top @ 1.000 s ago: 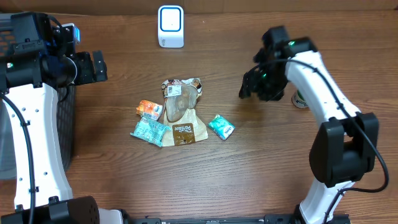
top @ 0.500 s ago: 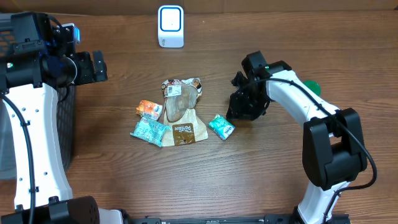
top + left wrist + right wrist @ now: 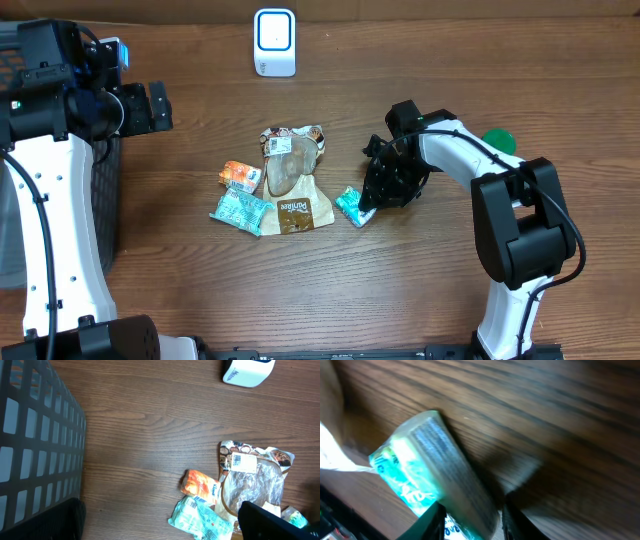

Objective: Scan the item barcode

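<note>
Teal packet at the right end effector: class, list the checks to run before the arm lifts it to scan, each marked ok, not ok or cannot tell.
1. Teal packet lies between the fingers of the right end effector: ok.
2. Grip firm on it: cannot tell.
3. Barcode side located: cannot tell, the print is blurred.
4. White scanner uncovered at the table's far side: ok.
5. Left end effector open and clear of the teal packet: ok.

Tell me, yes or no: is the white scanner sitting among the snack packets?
No, the white scanner stands alone at the top of the overhead view, well clear of the clustered packets.
</note>
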You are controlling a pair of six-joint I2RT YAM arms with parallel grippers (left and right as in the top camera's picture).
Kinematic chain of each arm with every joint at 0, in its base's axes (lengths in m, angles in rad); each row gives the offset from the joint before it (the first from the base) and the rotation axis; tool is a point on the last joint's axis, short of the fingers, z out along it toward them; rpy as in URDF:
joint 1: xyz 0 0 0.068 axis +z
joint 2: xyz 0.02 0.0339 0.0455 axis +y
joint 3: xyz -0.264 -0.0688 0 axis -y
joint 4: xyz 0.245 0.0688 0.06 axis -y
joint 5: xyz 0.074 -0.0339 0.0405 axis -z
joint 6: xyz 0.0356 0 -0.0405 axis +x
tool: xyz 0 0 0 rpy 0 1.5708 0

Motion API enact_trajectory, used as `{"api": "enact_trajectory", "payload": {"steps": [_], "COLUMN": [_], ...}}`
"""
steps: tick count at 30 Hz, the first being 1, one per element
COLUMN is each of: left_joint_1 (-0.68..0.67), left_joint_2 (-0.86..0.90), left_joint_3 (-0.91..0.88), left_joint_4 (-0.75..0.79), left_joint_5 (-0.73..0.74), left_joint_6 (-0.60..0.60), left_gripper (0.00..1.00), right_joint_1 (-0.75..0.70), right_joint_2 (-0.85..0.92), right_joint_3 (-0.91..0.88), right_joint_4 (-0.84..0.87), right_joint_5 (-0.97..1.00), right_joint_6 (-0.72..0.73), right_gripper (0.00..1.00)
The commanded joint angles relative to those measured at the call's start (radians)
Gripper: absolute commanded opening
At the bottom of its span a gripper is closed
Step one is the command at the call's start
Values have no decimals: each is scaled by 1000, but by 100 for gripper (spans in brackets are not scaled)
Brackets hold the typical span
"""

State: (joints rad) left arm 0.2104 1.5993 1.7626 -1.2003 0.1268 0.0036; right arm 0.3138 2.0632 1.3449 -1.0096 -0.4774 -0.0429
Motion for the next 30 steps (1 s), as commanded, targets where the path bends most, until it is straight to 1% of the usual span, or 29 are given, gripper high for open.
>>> {"api": "enact_trajectory", "payload": {"steps": [1,4,5,8,15,20,25,29,30], "left_joint_1": [-1,-1,-1,-1,-1,-1,-1,-1,-1], "left_joint_2": [-2,-2,-2,-2,-2,-2,-2,-2,-2], "left_joint_3": [26,26,26,26,26,26,26,26,26], "left_joint_4": [0,0,0,0,0,0,0,0,0], "left_joint_5": [-4,-3,-3,-4,-3,-4,-4,-4,-4], "left_joint_6": [16,16,16,16,16,16,16,16,16], "left_gripper": [99,99,99,99,100,99,100,100,100], "right_joint_1": [-3,-3,-3,-13,-72,-150,-233,-255,-255], "right_joint_2": [23,23,23,21,-16,-85,-135,-137,-137], "right_joint_3": [-15,-14,-14,-11,62,101,102,102,102], "right_joint_4": [14,14,14,5,-80,-130,-125,-123,-122], "right_joint_5": [-11,-15,-15,-67,-311,-560,-779,-984,-1006], "right_joint_6": [-18,-16,-13,-10,-17,-114,-124,-154,-159], "right_gripper": [26,5,4,4,4,4,4,4,4]}}
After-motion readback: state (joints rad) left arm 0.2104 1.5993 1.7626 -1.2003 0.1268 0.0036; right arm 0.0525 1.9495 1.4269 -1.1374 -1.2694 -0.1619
